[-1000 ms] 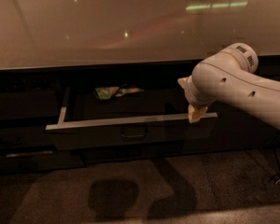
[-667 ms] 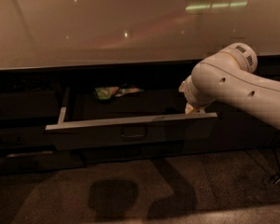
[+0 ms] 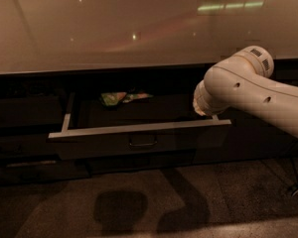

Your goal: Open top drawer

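Top drawer (image 3: 99, 144) standing pulled out from dark cabinet run, at 6 o'clock of frame centre, under pale glossy countertop (image 3: 114, 29). Pale metallic rim (image 3: 139, 128) exposed along front edge; small loop handle (image 3: 142, 142) centred on panel. Crumpled green-and-yellow packet (image 3: 120, 97) lying inside toward back, about 11 o'clock from handle. White arm (image 3: 253, 90) reaching in from 3 o'clock. Gripper (image 3: 203, 110) at drawer's right end, just above rim, mostly hidden behind wrist; open or closed, cannot tell.

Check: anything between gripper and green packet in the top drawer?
Bare top drawer floor only, camera view; green packet lies mid-left, gripper at the right end.
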`<state>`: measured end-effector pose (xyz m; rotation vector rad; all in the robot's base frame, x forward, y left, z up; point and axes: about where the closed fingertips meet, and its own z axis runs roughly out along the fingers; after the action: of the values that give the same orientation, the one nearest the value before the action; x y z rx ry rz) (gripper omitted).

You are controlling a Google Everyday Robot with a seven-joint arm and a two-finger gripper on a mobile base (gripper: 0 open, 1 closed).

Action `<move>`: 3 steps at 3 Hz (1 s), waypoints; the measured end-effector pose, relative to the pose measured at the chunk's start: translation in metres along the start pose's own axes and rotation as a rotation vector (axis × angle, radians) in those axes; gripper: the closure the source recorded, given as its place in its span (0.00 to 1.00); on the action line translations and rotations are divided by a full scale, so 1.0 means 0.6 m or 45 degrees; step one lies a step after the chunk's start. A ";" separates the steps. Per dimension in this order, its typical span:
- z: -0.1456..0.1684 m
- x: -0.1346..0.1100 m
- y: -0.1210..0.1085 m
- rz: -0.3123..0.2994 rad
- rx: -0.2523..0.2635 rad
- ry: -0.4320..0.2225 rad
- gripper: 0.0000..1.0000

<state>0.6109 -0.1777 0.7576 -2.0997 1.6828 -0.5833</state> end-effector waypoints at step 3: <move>0.027 -0.032 -0.007 0.023 -0.073 -0.386 1.00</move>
<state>0.6193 -0.1573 0.7446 -2.0863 1.5588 -0.1989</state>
